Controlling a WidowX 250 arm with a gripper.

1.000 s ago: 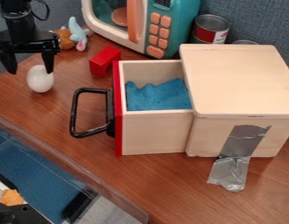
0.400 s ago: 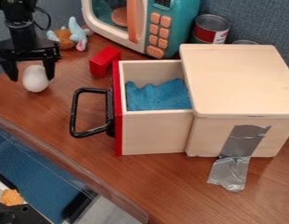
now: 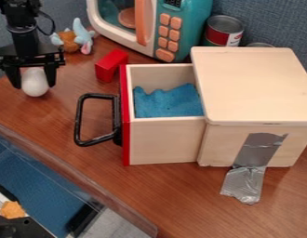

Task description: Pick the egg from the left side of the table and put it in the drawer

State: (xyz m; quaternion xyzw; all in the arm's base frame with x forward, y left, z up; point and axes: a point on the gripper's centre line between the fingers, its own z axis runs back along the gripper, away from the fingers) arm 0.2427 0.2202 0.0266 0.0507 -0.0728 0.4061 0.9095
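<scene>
At the left side of the table (image 3: 63, 125), the black gripper (image 3: 35, 85) hangs down with one finger on each side of the white egg (image 3: 35, 83). Both fingers appear to touch the egg's sides, so the gripper is shut on it. The egg stands upright, its top partly under the gripper's body. Right of the egg is the drawer (image 3: 163, 142) of the wooden box (image 3: 252, 86), pulled out to the left. It has a red front, a black handle and blue material inside.
A red block (image 3: 111, 65) lies between the egg and the drawer's back corner. Plush toys (image 3: 75, 38), a teal toy microwave (image 3: 192, 23) and a can (image 3: 223, 30) stand behind. Silver tape (image 3: 250, 162) runs down the box front onto the table.
The gripper has lowered around the egg and its fingers have come closer together. The egg has shifted slightly left. The drawer has stayed put.
</scene>
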